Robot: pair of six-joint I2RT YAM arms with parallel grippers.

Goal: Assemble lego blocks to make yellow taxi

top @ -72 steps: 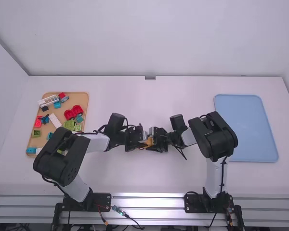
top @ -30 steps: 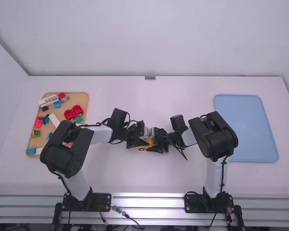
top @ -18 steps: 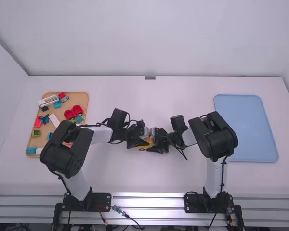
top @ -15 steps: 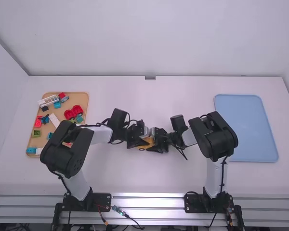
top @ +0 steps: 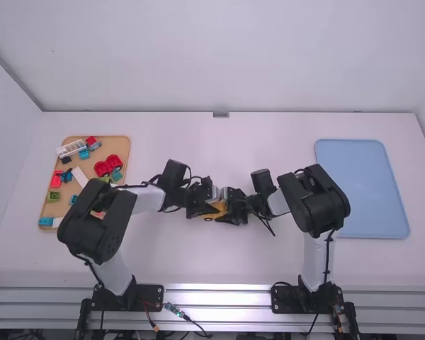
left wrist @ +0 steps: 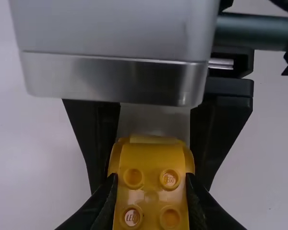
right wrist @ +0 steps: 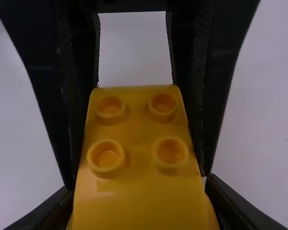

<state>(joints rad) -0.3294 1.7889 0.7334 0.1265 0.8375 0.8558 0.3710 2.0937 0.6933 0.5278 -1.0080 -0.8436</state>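
Pincer [top: 208,208] on your left arm is clamping one end of the yellow Lego car [left wrist: 152,187]; your right pincer [top: 231,211] is gripping its other end.

From my station I see a plain white table [top: 163,262] with two trays lying flat on it, well apart, each set lengthwise from near to far. On its left side sits a shallow tan wooden tray [top: 118,145] with rounded corners, its near part cut off from me by the left arm; on its right side I've got a light blue tray [top: 361,184], also round-cornered, part of its near left side behind the right arm.
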